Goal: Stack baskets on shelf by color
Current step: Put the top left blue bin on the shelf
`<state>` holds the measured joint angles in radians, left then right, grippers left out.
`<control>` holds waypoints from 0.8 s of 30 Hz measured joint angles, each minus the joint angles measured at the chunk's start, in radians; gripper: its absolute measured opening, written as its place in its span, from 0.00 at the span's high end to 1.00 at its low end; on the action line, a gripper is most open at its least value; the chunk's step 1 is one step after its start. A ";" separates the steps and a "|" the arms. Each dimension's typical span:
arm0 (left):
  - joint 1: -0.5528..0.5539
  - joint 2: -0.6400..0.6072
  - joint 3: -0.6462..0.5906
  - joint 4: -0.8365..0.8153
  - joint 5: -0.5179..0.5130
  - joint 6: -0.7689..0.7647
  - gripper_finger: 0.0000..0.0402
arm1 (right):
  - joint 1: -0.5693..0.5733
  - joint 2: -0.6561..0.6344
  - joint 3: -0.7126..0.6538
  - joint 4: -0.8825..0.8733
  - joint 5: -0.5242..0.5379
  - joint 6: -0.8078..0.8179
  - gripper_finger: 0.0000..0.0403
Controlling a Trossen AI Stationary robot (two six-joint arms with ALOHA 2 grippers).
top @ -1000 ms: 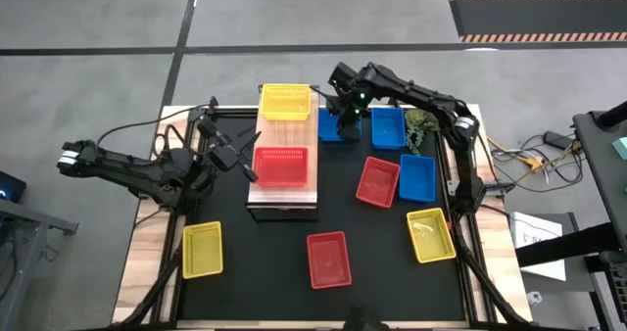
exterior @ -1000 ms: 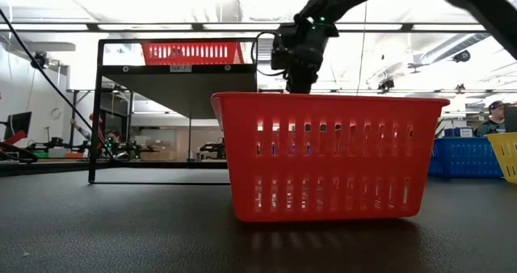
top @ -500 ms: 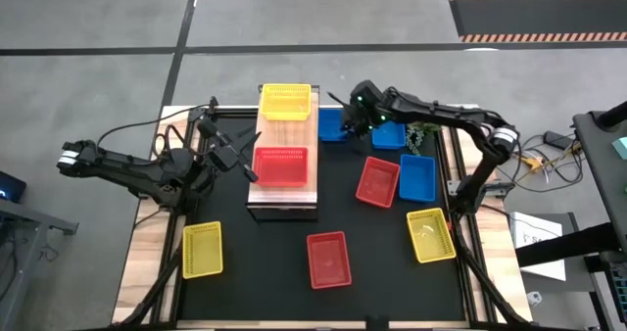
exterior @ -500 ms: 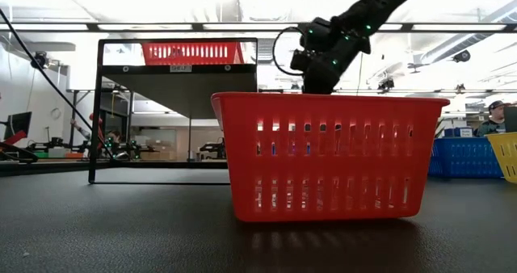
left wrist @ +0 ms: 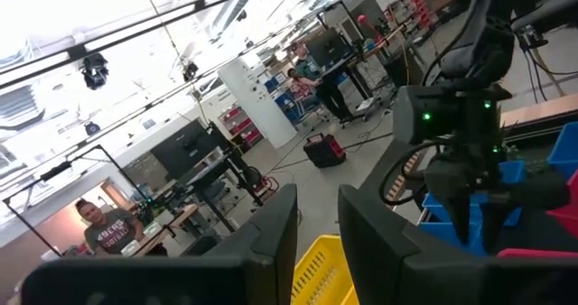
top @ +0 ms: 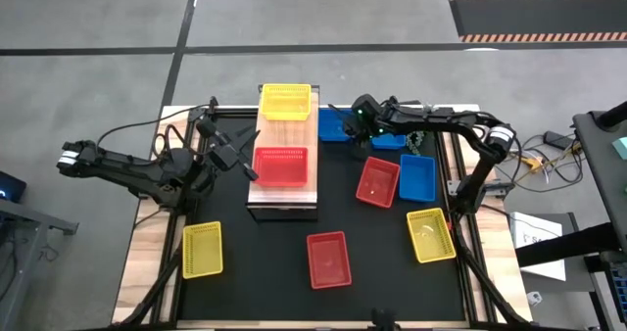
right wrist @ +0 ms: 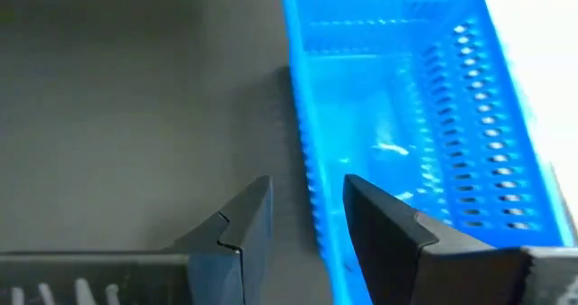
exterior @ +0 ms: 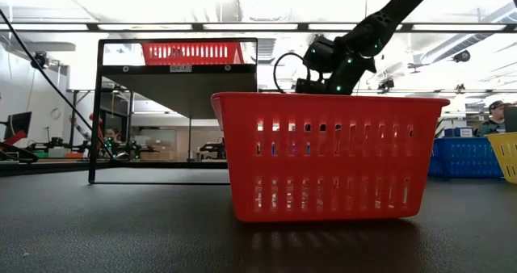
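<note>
Three yellow baskets [top: 202, 250], three red baskets [top: 328, 259], three blue baskets [top: 418, 177]. The right gripper [right wrist: 307, 192], fingers apart, hides part of one far blue basket. The left gripper [left wrist: 318, 197] is also apart, left of the shelf [top: 284, 196].

Black tabletop [top: 343, 213] with wooden edges, grey floor [top: 98, 27], striped mat [top: 534, 18], person in workshop background [left wrist: 95, 224]
</note>
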<state>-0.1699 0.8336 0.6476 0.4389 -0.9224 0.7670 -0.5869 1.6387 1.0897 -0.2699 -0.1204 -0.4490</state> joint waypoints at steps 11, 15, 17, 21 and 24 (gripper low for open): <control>0.000 -0.004 -0.002 -0.002 -0.002 0.008 0.83 | 0.000 0.002 -0.008 0.018 0.037 -0.043 0.67; 0.000 -0.004 -0.003 -0.002 -0.002 0.010 0.83 | 0.000 0.012 -0.010 0.027 0.039 -0.037 0.67; 0.000 -0.004 -0.003 -0.002 -0.002 0.010 0.83 | 0.000 0.029 -0.010 0.033 0.042 -0.035 0.67; 0.000 -0.003 -0.006 -0.002 -0.002 0.026 0.83 | 0.000 0.074 -0.006 0.047 0.043 -0.045 0.67; 0.000 -0.004 -0.010 -0.002 -0.002 0.027 0.83 | 0.000 0.086 -0.001 0.050 0.044 -0.048 0.68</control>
<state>-0.1699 0.8292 0.6375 0.4366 -0.9245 0.7937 -0.5873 1.7245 1.0882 -0.2203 -0.0769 -0.4969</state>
